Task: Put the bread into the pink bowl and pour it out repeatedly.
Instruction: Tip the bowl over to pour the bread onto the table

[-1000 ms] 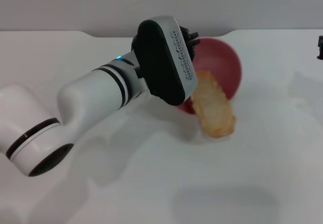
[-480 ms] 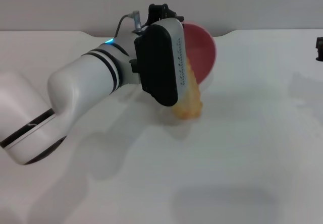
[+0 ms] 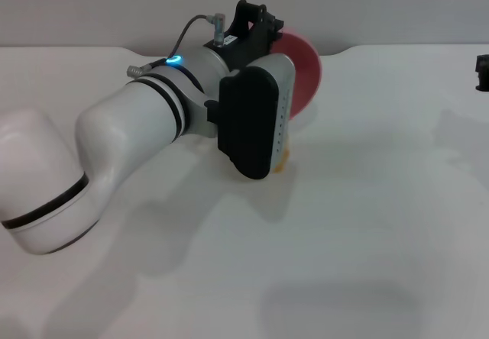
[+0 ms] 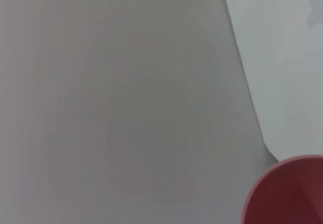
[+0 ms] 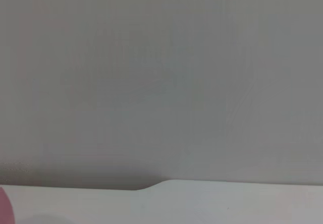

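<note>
The left arm reaches across the middle of the white worktop (image 3: 367,224) in the head view, its wrist turned so the black-faced housing looks toward the camera. The left tool (image 3: 269,37) sits at the far end of that wrist, up against the round, deep, smooth pink plastic bowl (image 3: 300,68). The bowl is tipped on its side in the air near the back edge of the worktop, with its rim meeting the tool. The black fingers show at the top of the wrist, closed on the rim.

The elongated orange-tan bread (image 3: 283,159) is held up in the air with the bowl, sticking out of it. Only a small glossy end of it peeks out from under the wrist housing; the rest is covered by the arm.

In the left wrist view a curved part of the pink bowl (image 4: 287,193) fills one corner, with the grey wall behind it.

The right tool (image 3: 483,72) is parked at the far right edge of the head view, well apart from the bowl; too little of it shows to tell its state
</note>
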### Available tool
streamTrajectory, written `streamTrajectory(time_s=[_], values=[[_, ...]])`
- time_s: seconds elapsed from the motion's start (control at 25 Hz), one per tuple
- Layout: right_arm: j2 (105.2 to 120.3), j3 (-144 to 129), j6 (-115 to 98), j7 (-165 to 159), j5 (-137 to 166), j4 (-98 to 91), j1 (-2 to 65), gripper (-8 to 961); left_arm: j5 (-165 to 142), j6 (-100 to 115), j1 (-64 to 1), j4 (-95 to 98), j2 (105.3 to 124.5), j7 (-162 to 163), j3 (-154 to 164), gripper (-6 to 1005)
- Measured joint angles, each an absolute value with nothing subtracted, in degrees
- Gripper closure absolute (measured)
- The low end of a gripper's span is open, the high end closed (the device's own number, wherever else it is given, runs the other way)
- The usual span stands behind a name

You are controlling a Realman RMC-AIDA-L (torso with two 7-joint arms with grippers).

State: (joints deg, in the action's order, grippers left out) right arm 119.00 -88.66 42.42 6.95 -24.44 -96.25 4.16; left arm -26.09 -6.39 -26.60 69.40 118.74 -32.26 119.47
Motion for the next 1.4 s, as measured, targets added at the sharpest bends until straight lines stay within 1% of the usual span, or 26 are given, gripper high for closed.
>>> streamTrajectory(time_s=[0.2,0.48,0.6,1.04,1.4], values=[[118.96,-88.7,42.4,6.9,-24.4,-96.1,4.5,954,-28.6,-7.6,-26.8,70.4,118.72,-32.3,119.8,961],[118.85,-88.6,42.5,6.9,-24.4,-95.8,4.8,954,-31.1,-15.0,-27.9,72.4,118.79,-31.6,121.4,960],[118.83,-88.7,42.5,6.9,-24.4,-95.7,5.0,954,-27.8,-22.4,-29.0,74.8,118.9,-30.9,121.8,960],[118.82,-89.1,42.4,6.9,-24.4,-94.9,5.4,954,-27.3,-36.5,-30.5,78.3,118.94,-31.4,124.7,960],[118.83,-89.2,42.4,6.9,-24.4,-94.8,5.2,954,-36.5,-40.3,-29.8,81.9,118.97,-31.8,128.3,960]])
